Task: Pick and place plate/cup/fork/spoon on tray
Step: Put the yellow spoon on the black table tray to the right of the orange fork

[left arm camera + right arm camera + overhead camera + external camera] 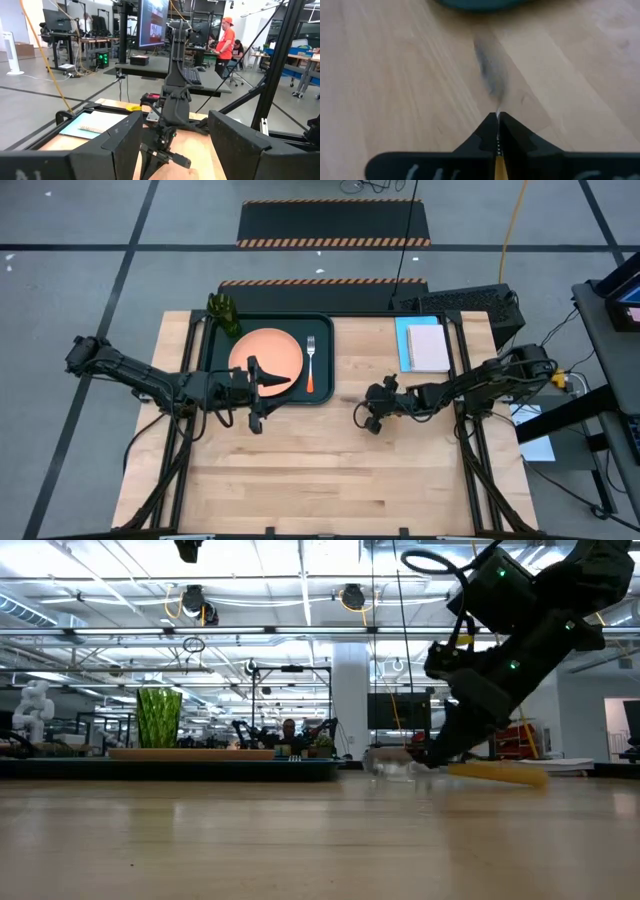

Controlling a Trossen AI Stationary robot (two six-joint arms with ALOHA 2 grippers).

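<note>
The dark tray (pixel 215 370) lies at the table's far left. On it are the salmon plate (pixel 270 350) and the fork (pixel 311 365), and the green cup (pixel 224 313) stands at its far left corner. My right gripper (pixel 368 413) is low over the bare table right of the tray, shut on the spoon (pixel 497 120). In the low view the spoon's bowl (pixel 385 764) points toward the tray. My left gripper (pixel 262 395) is open and empty at the tray's near edge. My right gripper pinches the spoon's orange handle (pixel 497 165) between its two fingers. The fingers slant down from the table's right and lie along the spoon. The handle's free end (pixel 505 774) sticks out behind the fingers. The spoon is about level, just above the table; whether it touches, I cannot tell.
A light blue sheet with a pale notepad (pixel 428 346) lies at the table's far right, and a dark box (pixel 470 305) stands behind it. The near half of the wooden table (pixel 330 480) is bare. People show in the room beyond.
</note>
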